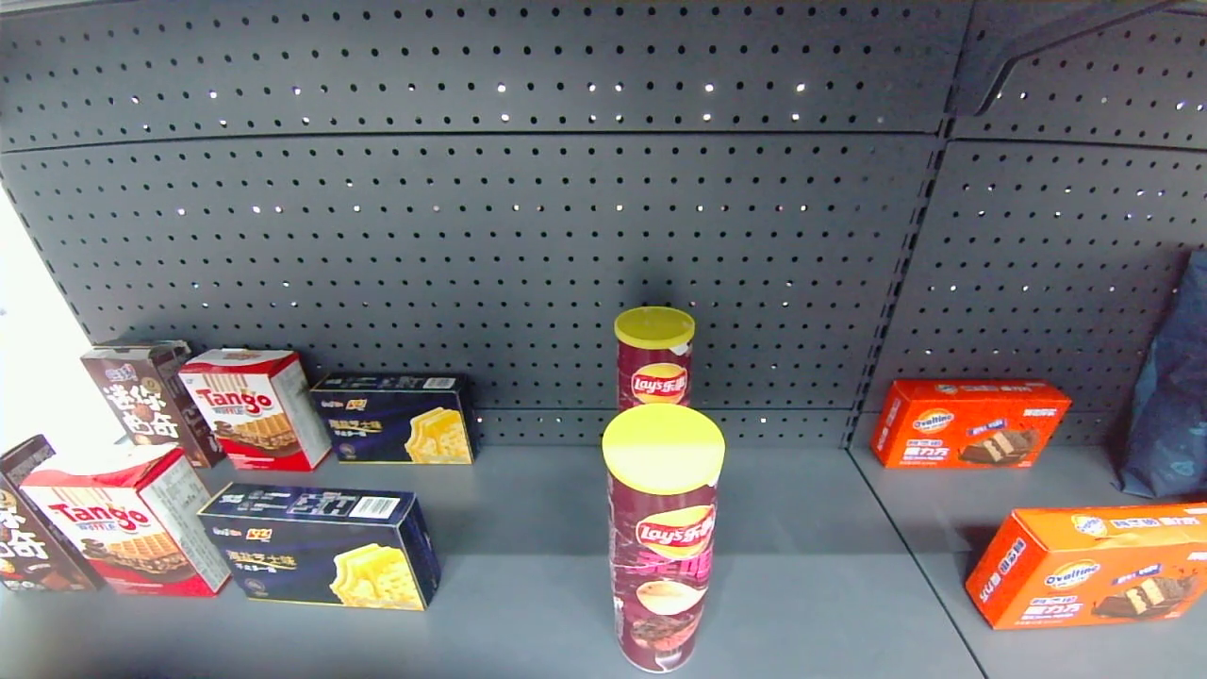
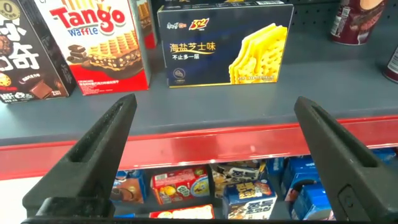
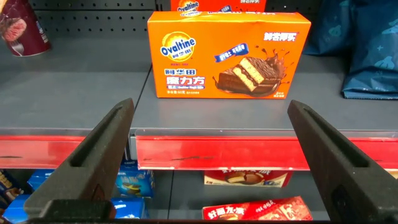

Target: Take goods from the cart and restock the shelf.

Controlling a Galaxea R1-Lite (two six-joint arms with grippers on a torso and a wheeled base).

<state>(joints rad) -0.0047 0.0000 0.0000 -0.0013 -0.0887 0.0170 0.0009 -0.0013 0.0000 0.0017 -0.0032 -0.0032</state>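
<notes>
Your left gripper (image 2: pixel 214 102) and right gripper (image 3: pixel 211 104) both stand wide open and empty, facing the red front lip of the shelf (image 1: pixel 528 509), which lies directly ahead. Watch the front chip can (image 1: pixel 663 547): it is a tall, slim, glossy cylinder with a smooth yellow lid, standing forward on the shelf. I judge a brushing arm could topple or roll it, while the flat-sided cardboard orange box (image 3: pixel 228 55) and dark blue box (image 2: pixel 224 45) sit steadier.
</notes>
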